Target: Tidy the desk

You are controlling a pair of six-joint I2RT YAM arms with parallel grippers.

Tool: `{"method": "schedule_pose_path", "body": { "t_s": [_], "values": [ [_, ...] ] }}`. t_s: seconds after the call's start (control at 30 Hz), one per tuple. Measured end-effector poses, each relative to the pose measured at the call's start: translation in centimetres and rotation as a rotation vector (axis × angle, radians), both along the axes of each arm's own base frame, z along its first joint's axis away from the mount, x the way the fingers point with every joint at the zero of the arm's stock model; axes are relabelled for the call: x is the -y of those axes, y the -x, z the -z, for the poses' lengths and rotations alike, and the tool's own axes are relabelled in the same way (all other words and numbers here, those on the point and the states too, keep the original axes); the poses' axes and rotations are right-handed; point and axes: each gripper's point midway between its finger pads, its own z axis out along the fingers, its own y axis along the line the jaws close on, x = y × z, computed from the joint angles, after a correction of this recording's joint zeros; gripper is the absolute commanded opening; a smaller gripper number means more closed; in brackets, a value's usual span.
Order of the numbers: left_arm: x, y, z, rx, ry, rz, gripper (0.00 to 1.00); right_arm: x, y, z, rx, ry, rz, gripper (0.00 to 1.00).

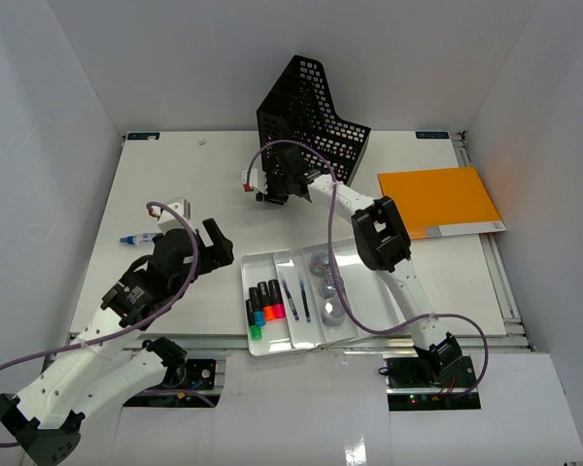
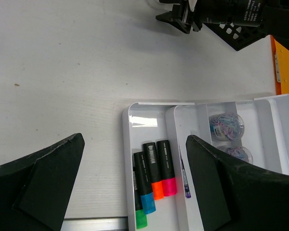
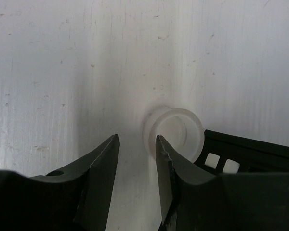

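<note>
**Lining up on a white ring beside the mesh holder**

Tidying looked to be partway through. The white compartmented plastic tray (image 1: pixel 262 267) at the near edge of the large flat white desk (image 1: pixel 194 175) already held a row of coloured highlighters (image 1: pixel 264 303), and loose things lay elsewhere on the top. The step in hand seemed to be a pick-up by the right gripper (image 3: pixel 137 139), which hung low over the desk at the foot of the tall black mesh file holder (image 1: pixel 311 107). Its fingers stood a little apart with only bare tabletop between them. The small white plastic ring (image 3: pixel 178 115) sat just beyond them and off to one side, against the holder's base. By my reading, the next move called for a sideways shift, so that one finger went inside the ring or both straddled its wall, and then a pinch. The smooth rim could slip or be pushed under the mesh. The left gripper (image 2: pixel 135 139) hovered beside the tray, fingers spread wide and carrying nothing.

Whether the ring was a tape roll or a cap could not be told, and one finger covered its near edge. From above, the gripper hid the ring entirely. The flat orange folder (image 1: pixel 437 199) on the right showed no readable label. The small white box (image 1: pixel 180 206) on the left was part of the left arm.
</note>
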Motion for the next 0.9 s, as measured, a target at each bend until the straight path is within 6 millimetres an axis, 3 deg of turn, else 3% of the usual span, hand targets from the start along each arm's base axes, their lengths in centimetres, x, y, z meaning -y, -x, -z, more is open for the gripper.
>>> {"method": "schedule_pose_path", "body": {
  "t_s": [0.27,0.43,0.53,0.77,0.9],
  "values": [
    [-0.4,0.5,1.7,-0.045,0.01,-0.035,0.98,0.8,2.1,0.5,-0.031,0.026,-0.027,0.3],
    [-0.6,0.7,4.3,-0.113,0.001,-0.074,0.98,1.6,4.1,0.6,-0.074,0.053,-0.037,0.21],
    [-0.7,0.7,5.5,-0.148,-0.005,-0.094,0.98,2.1,5.1,0.8,-0.094,0.066,-0.039,0.2],
    [-0.6,0.3,5.4,-0.14,0.019,-0.111,0.98,3.1,6.8,0.5,-0.141,0.075,-0.012,0.36],
    [-0.7,0.5,4.9,-0.124,0.039,-0.115,0.98,3.6,8.2,-0.8,-0.164,0.059,-0.014,0.61]
  ]
}}
